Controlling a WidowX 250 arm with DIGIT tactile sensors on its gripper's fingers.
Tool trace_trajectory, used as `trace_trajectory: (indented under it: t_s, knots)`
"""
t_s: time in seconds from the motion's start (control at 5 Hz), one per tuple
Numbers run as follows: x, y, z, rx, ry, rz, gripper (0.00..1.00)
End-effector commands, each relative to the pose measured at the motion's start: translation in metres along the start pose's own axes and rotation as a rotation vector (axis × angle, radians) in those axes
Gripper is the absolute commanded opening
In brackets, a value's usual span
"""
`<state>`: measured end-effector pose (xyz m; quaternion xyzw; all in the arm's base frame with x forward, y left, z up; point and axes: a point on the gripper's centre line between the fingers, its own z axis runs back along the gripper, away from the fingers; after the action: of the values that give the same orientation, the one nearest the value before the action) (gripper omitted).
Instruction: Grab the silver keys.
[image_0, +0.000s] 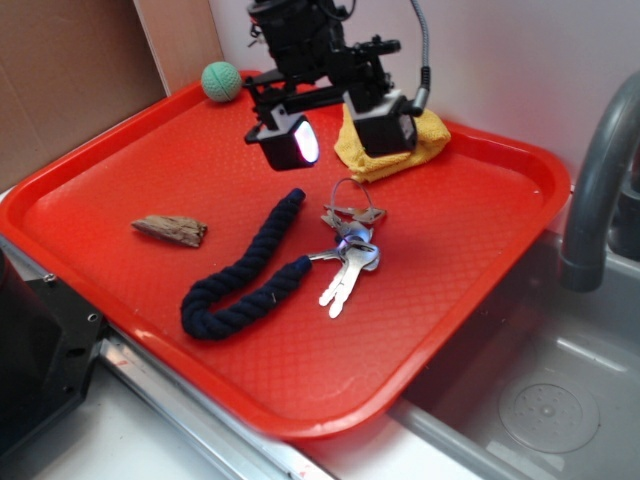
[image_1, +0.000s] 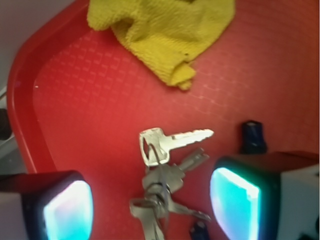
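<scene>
Beside a grey sink, the red tray (image_0: 120, 190) carries the silver keys (image_0: 349, 262) near its middle, just right of the navy rope (image_0: 250, 270). Spread wide, the tool (image_0: 338, 140) hovers above them, seemingly aligning to descend.

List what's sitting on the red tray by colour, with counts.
Silver: 1, the silver keys
Navy: 1, rope
Brown: 1, wood chip
Yellow: 1, cloth
Green: 1, ball
Total: 5
</scene>
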<state>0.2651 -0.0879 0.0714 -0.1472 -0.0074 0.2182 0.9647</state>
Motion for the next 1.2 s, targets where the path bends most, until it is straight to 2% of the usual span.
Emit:
trace_trajectory:
  t_s: [0.0, 0.2, 0.4, 0.6, 1.0]
  knots:
    - [-0.007, -0.018, -0.025, 0.004, 0.114, -0.022, 1.00]
    - [-0.011, -0.025, -0.031, 0.018, 0.134, -0.047, 1.00]
    - [-0.013, -0.028, -0.030, 0.024, 0.136, -0.056, 0.11]
    - [-0.015, -0.030, -0.026, 0.021, 0.133, -0.068, 0.00]
    - [-0.015, -0.031, -0.024, 0.046, 0.137, -0.076, 0.00]
